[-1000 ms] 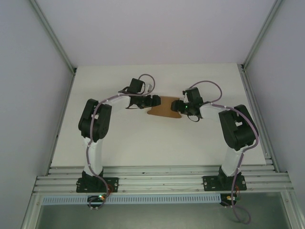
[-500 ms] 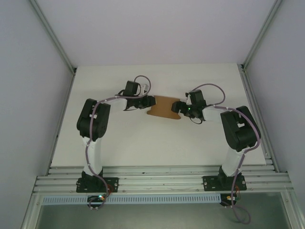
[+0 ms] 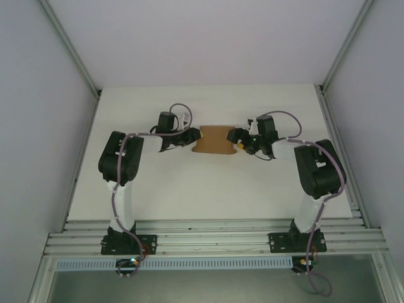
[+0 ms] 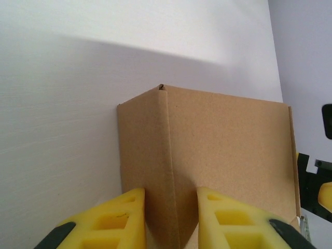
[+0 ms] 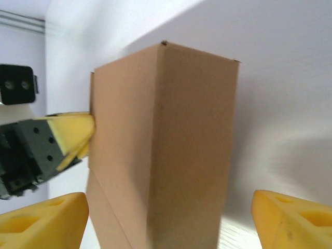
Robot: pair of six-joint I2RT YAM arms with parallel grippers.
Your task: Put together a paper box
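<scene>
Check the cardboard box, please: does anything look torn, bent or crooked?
Nothing stands out. The cardboard box has straight folds and clean edges, and no tear or dent is visible in either wrist view.

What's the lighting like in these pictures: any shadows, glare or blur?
Left wrist view: a soft-edged shadow covers the table around the box, with brighter table beyond it; the cardboard grain is sharp. Right wrist view: the box's near faces are shaded and blur toward the bottom. Top view: even light, no glare.
</scene>
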